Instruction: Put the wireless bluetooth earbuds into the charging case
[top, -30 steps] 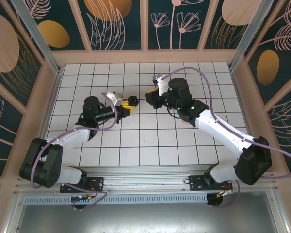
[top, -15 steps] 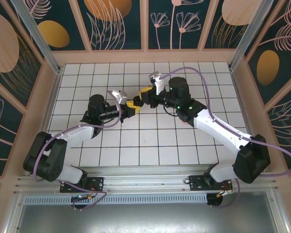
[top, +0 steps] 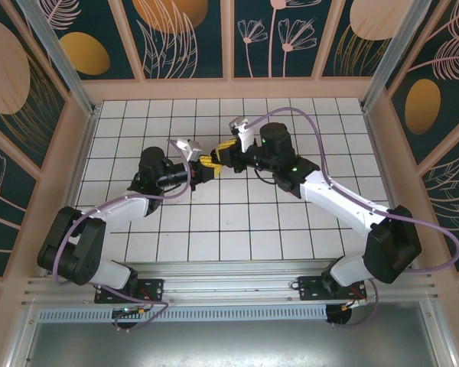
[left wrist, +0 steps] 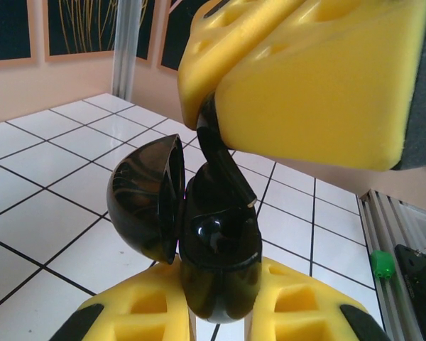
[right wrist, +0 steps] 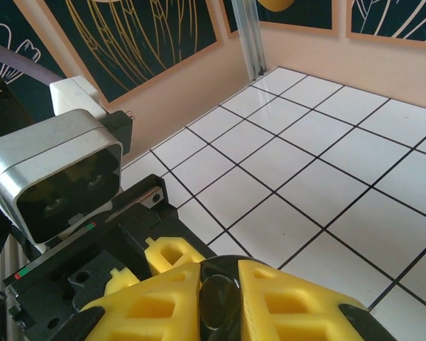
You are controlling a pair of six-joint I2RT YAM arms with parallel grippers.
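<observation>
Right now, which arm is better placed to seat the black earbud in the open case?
Right. The right gripper is shut on the black earbud, which sits right at the open charging case. The left gripper is occupied, shut on that case and presenting it.

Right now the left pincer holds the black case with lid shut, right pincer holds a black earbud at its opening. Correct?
No: the lid is open; the left wrist view shows it. Otherwise right: left pincer holds the black case, right pincer holds a black earbud at its opening.
</observation>
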